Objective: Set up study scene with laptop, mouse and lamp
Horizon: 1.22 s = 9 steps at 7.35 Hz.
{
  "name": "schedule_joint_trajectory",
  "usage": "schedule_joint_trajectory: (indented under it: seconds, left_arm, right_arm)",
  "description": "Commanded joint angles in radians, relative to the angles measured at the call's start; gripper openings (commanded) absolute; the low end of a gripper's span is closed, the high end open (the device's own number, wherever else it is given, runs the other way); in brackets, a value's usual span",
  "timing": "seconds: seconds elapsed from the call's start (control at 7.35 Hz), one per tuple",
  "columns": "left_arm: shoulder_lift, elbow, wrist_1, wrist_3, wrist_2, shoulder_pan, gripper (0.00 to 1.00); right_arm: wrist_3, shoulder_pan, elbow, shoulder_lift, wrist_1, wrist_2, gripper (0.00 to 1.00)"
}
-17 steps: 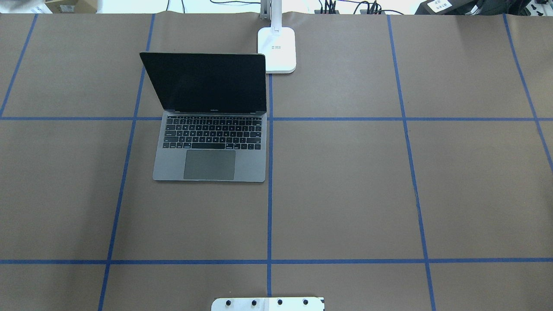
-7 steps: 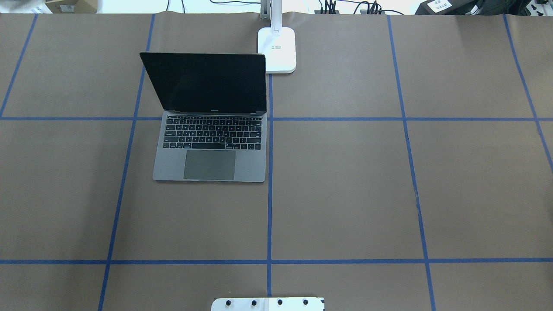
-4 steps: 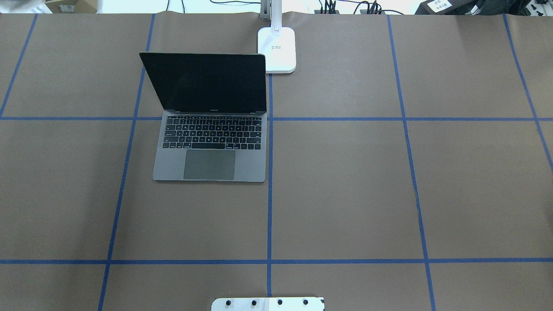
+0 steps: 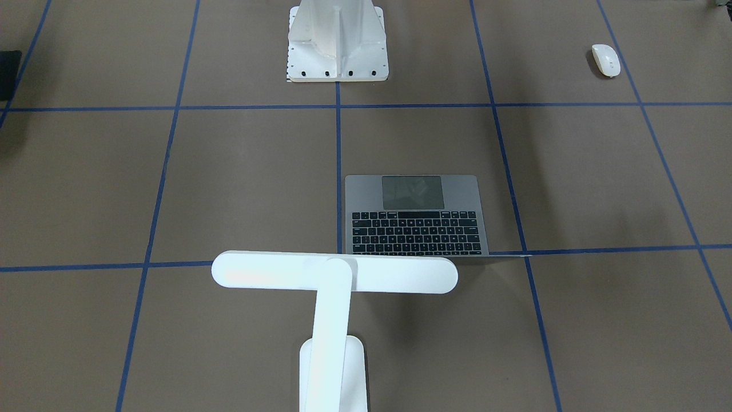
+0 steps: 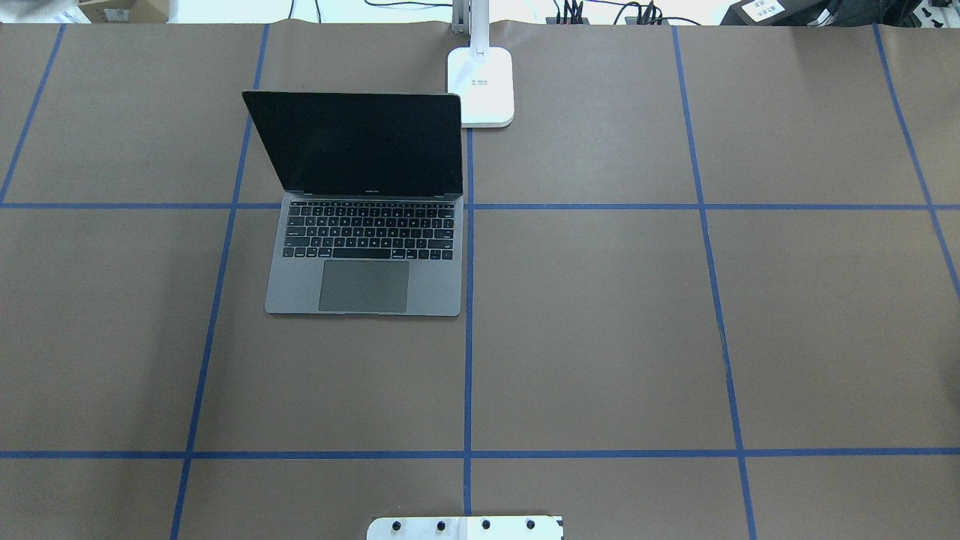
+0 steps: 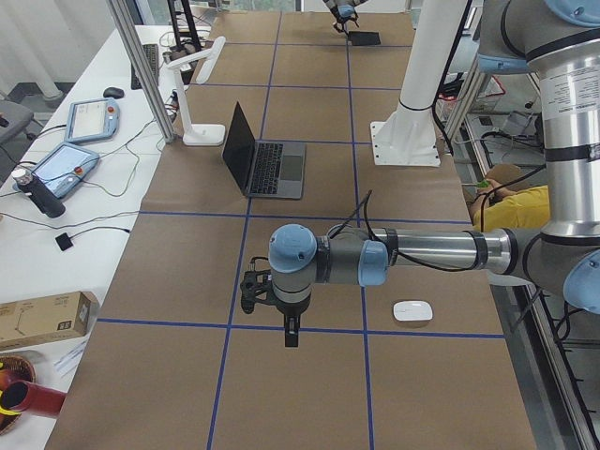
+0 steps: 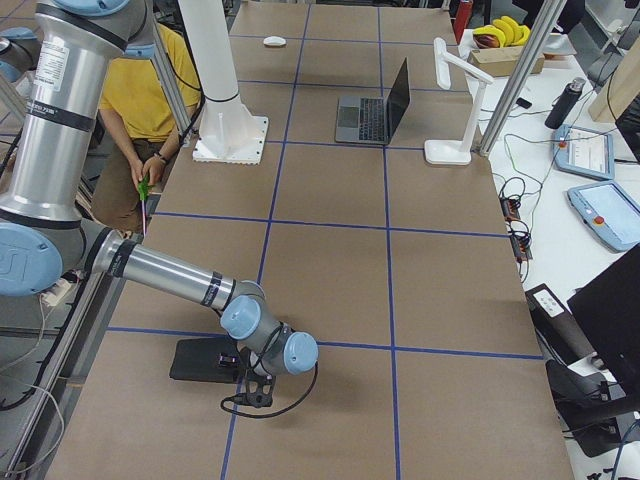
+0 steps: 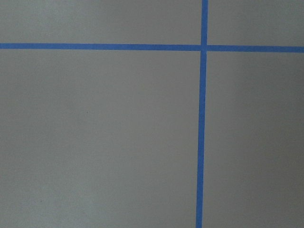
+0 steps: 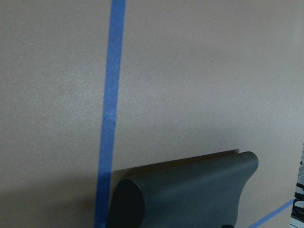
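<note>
- A desk (image 4: 600,189) covered in brown paper, gridded with blue tape (image 4: 338,143), fills the front-facing view. The open laptop (image 4: 416,214) sits mid-desk. The lamp (image 4: 334,272) stands at the operators' edge with its bar just beside the laptop's hinge side. The mouse (image 4: 606,59) lies near the robot-side edge, toward the desk's left end. A white pedestal (image 4: 337,40) stands at the middle of the robot-side edge.
- Overhead: the laptop's screen is dark and only the lamp's base shows, at the far edge.
- Left side view: the left gripper (image 6: 291,337) points down over the desk's left end, near the mouse but apart from it; I cannot tell how its jaws stand.
- Right side view: the right gripper (image 7: 256,388) is low at a black pad (image 7: 205,360) near the desk's right end; its jaw state cannot be told.
- Left wrist: paper and tape only.
- Right wrist: a dark grey rounded shape (image 9: 190,190), unclear.
</note>
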State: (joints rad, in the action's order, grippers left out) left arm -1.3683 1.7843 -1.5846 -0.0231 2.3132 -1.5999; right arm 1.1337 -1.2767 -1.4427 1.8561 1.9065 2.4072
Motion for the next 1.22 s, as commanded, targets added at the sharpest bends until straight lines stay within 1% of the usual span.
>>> schedule_joint_trajectory:
  seconds: [0.0,0.14,0.27,0.82,0.95,1.09]
  left_arm:
    - [0.0,0.001,0.0,0.0,0.0,0.0,1.0]
    - [-0.002,0.001,0.0,0.0,0.0,0.0,1.0]
    - [-0.002,0.001,0.0,0.0,0.0,0.0,1.0]
    - [-0.002,0.003,0.0,0.0,0.0,0.0,1.0]
    - [-0.002,0.003,-0.002,0.0,0.0,0.0,1.0]
    - [-0.002,0.003,-0.003,0.0,0.0,0.0,1.0]
  right_arm:
    - [-0.006,0.004,0.002,0.002,-0.001,-0.043,0.62]
    - [-0.008,0.004,0.002,0.002,-0.003,-0.08,0.59]
    - [-0.008,0.004,0.004,0.002,-0.003,-0.103,0.59]
    - [-0.029,0.014,0.011,0.002,-0.017,-0.12,0.59]
    - [-0.038,0.016,0.011,0.002,-0.017,-0.119,0.52]
    - [-0.057,0.016,0.01,0.0,-0.018,-0.119,0.41]
